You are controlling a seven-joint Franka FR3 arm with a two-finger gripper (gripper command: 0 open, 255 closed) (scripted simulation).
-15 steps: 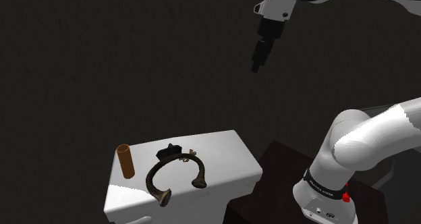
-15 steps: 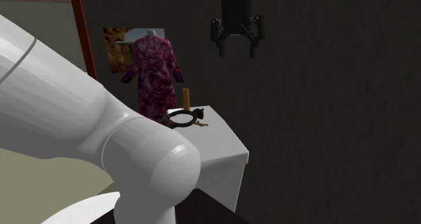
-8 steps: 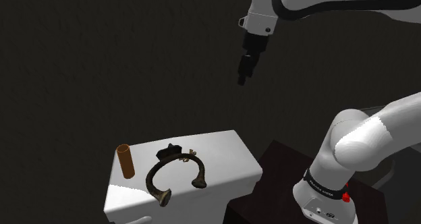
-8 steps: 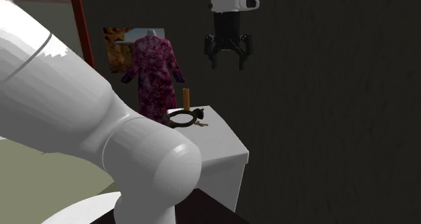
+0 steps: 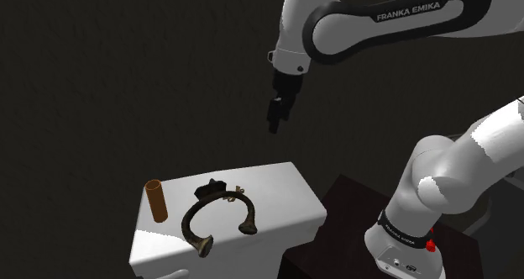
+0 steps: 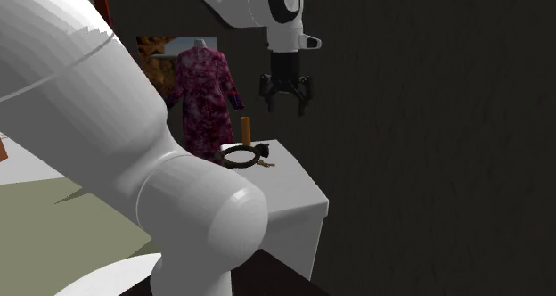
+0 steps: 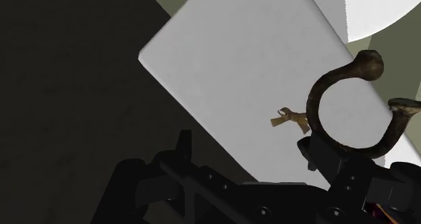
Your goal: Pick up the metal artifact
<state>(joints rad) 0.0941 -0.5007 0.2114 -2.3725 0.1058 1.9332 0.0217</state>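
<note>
1. On the left of the shoulder view, a brown cylinder [image 5: 154, 200] stands upright at the left edge of a white block [image 5: 281, 203].
2. The ring [image 5: 188, 222], the thing to lift, lies flat on the block's top, just right of the cylinder and apart from it.
   - It is a dark open band with 2 flared ends, and its gap faces the near side.
   - It looks like cast metal, so I judge it stiff, hard to damage and fairly heavy for its size.
   - The rounded, smooth band may slip between flat pads.
   - The best hold looks like the thin closed part of the arc, 1 finger inside the ring and 1 outside, away from the flared ends.
   - Held off-centre, it will likely tip.
3. A small black piece [image 5: 212, 188] and a little brass-coloured piece [image 5: 238, 191] sit at the ring's far side. Whether they touch it I cannot tell. A grasp should stay clear of them.
4. The gripper [image 5: 275, 122] hangs in the air above and right of the ring, well apart from it. It points down, with its 2 fingers spread and nothing between them.
5. White letters on the arm's dark upper link [image 5: 416, 15] read "FRANKA EMIKA".
6. At the far right, the label [image 5: 401, 232] on the arm's base is too small to read. The ring bears no writing that I can see.
</note>
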